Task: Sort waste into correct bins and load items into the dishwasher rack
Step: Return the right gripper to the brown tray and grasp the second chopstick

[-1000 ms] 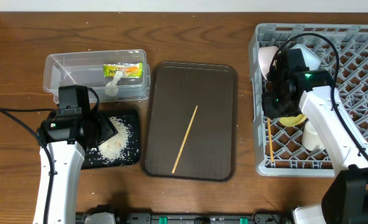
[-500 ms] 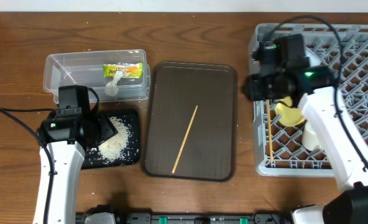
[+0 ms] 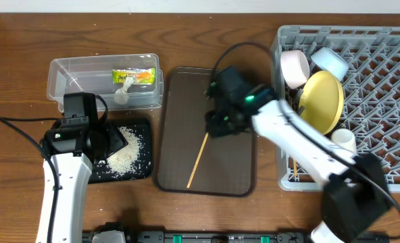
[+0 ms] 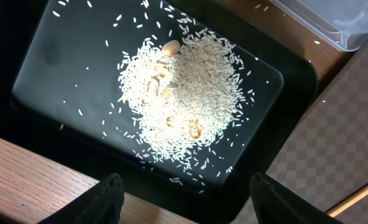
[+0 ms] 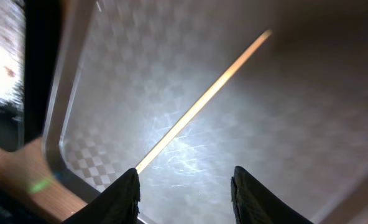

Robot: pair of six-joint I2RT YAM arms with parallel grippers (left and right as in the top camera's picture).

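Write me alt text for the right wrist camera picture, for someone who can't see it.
A single wooden chopstick lies diagonally on the dark brown serving tray, under bright glare. The right gripper hangs over the chopstick's near end, jaws open and holding nothing.

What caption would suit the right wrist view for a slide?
The open right gripper hovers above a single chopstick lying on the brown tray.
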